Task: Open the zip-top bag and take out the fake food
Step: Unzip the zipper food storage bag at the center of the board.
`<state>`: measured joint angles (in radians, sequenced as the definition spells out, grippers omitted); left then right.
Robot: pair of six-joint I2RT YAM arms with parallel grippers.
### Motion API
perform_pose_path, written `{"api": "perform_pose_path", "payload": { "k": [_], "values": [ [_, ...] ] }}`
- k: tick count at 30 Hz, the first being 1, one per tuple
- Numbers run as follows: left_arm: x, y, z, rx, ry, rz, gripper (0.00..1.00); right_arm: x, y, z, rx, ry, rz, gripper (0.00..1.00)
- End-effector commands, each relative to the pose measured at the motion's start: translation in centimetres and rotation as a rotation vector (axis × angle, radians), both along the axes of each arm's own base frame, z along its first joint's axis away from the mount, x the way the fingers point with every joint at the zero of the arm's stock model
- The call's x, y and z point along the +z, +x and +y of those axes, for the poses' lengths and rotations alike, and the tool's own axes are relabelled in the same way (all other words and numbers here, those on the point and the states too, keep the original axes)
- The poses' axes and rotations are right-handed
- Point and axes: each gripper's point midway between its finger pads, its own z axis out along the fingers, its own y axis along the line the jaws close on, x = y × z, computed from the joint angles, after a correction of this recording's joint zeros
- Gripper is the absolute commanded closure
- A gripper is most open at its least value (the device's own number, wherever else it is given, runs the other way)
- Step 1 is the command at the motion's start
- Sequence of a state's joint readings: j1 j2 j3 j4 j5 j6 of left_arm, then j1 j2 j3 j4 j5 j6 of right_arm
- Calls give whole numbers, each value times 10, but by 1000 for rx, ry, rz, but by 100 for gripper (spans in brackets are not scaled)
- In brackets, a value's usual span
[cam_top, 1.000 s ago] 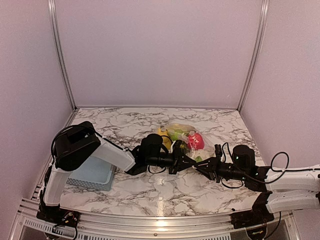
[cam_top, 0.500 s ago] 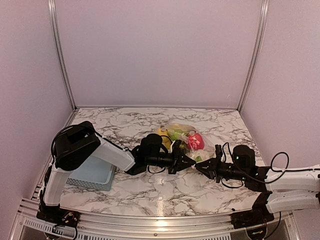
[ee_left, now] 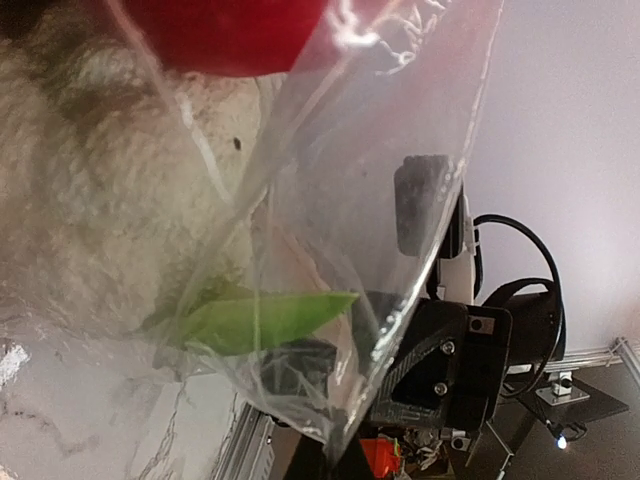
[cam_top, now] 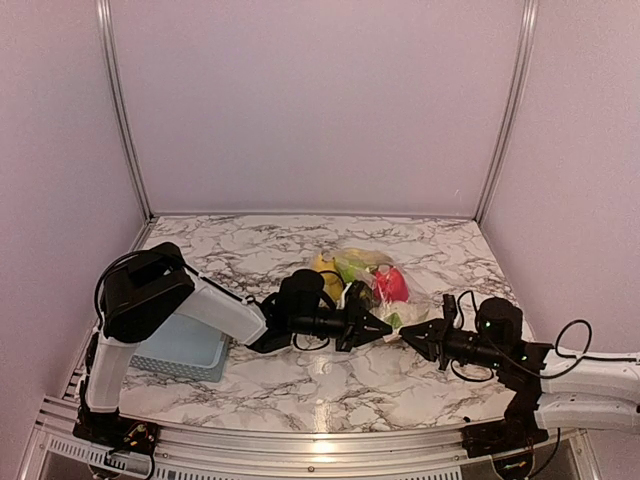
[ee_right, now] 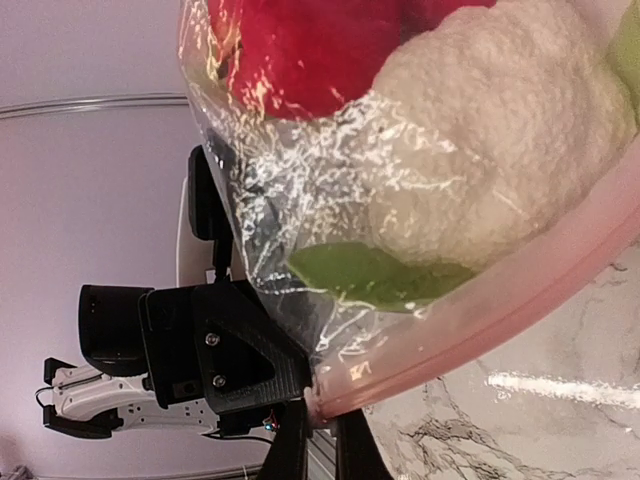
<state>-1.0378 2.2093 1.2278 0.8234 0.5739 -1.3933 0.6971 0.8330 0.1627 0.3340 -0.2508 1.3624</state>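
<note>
The clear zip-top bag (cam_top: 372, 285) lies mid-table with the fake food inside: a yellow banana (cam_top: 328, 267), a red apple (cam_top: 392, 283) and a pale cauliflower (cam_top: 392, 318). My left gripper (cam_top: 383, 326) reaches in from the left, shut on the bag's near edge. My right gripper (cam_top: 408, 340) faces it from the right, shut on the opposite lip. In the left wrist view the bag (ee_left: 330, 200) hangs from my left gripper (ee_left: 350, 462), with a green leaf (ee_left: 265, 318) inside. In the right wrist view my right gripper (ee_right: 322, 440) pinches the pink zip strip (ee_right: 480, 310) below the cauliflower (ee_right: 490, 170) and apple (ee_right: 300, 50).
A light blue lattice basket (cam_top: 185, 350) sits at the near left, partly under the left arm. Pale walls with metal rails (cam_top: 128, 110) enclose the marble table (cam_top: 250, 245) on three sides.
My right gripper has shut on the bag's lip and drawn back to the right, away from the left gripper. The left arm has stayed in place, still gripping.
</note>
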Motion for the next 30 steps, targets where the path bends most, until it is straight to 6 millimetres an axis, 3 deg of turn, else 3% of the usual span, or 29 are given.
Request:
{"api": "perform_pose_path", "payload": {
  "k": [1, 11, 30],
  "values": [
    [-8, 3, 16, 14, 66, -8, 100, -9, 15, -24, -145, -21, 18, 100],
    [12, 3, 33, 31, 73, -59, 100, 11, 23, -41, -221, -68, -43, 100],
    [71, 5, 64, 79, 38, -159, 100, 117, 66, -70, -324, -291, -281, 100]
  ]
}}
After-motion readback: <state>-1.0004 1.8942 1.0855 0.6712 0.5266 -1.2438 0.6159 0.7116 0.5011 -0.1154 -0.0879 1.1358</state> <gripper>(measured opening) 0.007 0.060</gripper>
